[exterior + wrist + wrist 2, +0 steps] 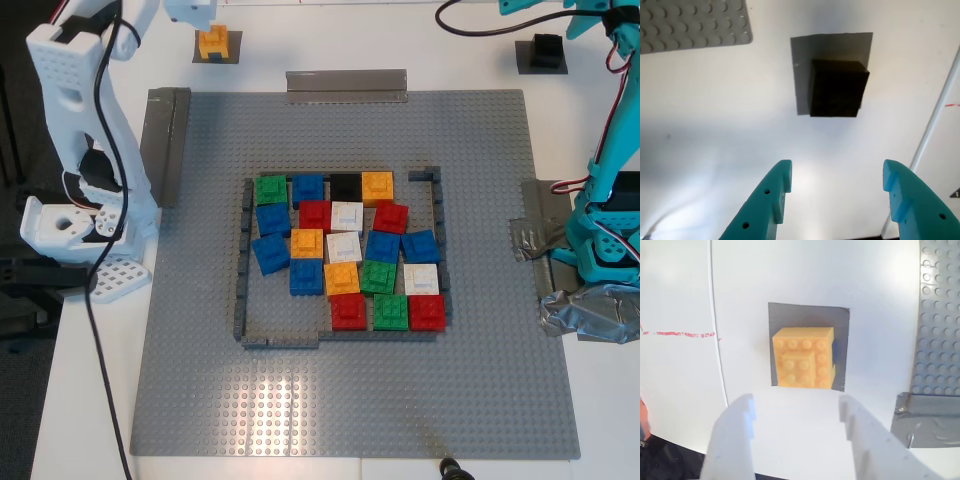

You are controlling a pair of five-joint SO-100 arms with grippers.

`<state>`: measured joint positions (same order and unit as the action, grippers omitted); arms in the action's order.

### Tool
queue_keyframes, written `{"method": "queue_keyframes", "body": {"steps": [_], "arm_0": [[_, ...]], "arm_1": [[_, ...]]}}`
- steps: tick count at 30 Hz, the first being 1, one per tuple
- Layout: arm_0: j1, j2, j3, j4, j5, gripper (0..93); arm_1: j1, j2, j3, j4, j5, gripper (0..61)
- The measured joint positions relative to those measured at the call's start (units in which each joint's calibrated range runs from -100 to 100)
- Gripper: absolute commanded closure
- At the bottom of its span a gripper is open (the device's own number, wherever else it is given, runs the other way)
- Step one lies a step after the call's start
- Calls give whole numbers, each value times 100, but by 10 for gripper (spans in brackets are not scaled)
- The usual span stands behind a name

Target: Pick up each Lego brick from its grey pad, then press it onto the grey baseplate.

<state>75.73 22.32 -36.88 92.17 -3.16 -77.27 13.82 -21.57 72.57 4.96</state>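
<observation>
No brand, label or writing is showing anywhere that I can read.

At the upper left of the exterior view, the orange brick (213,42) is sitting on its grey pad (233,50), with my second gripper (190,12) hanging just above it at the top edge. In the second wrist view the orange brick (804,357) is lying square on the pad (807,315), centred ahead of the gap between my white fingers (732,432), apart from both tips. My second gripper (795,410) is standing wide, wider than the brick, holding nothing and touching nothing.

The grey baseplate (200,330) is filling the middle of the exterior view, its low dark-grey frame (243,260) enclosing a cluster of coloured bricks.

At the upper right, the black brick (546,48) is resting on the other grey pad (526,62). In the first wrist view the black brick (837,87) is sitting toward one edge of its pad (802,60), ahead of my teal fingers (775,192) and clear of them. My first gripper (836,176) is spread wide and empty.
</observation>
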Motion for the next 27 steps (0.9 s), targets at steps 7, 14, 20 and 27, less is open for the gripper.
{"method": "queue_keyframes", "body": {"steps": [7,14,20,27], "arm_0": [[0,575,-449,0,-31,724],[0,947,-546,-296,-21,725],[0,1040,-556,-304,-16,726],[0,1310,-566,-400,-16,726]], "arm_1": [[-127,613,-368,-145,10,395],[-127,889,-435,-201,10,400],[-127,1123,-629,-201,10,401],[-127,1304,-706,-290,15,405]]}}
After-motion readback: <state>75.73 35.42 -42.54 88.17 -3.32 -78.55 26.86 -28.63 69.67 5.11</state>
